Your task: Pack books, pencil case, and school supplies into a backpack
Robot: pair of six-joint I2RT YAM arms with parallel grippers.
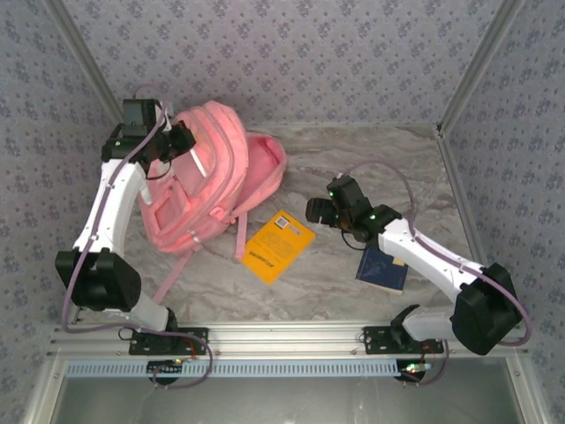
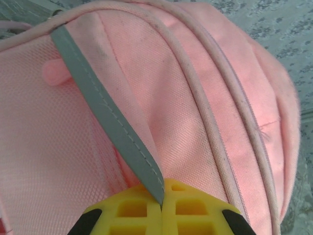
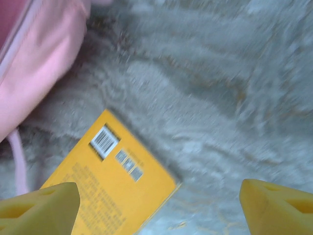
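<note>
The pink backpack (image 1: 212,177) lies at the back left of the table, its top towards the far wall. My left gripper (image 1: 181,137) sits at its upper left. In the left wrist view that gripper (image 2: 162,196) is shut on the backpack's pale grey trim strip (image 2: 107,112), which runs across the pink fabric (image 2: 205,98). A yellow-orange book (image 1: 278,246) lies flat just right of the backpack. My right gripper (image 1: 316,210) hovers open above and right of it. In the right wrist view the book (image 3: 107,191) lies below the wide-apart fingers (image 3: 39,208). The pencil case and school supplies are out of view.
A dark navy book (image 1: 381,268) lies flat under my right forearm. A loose pink strap (image 1: 240,237) trails between the backpack and the yellow book. Patterned walls and metal posts close in the marble table (image 1: 371,168) at the back and on both sides.
</note>
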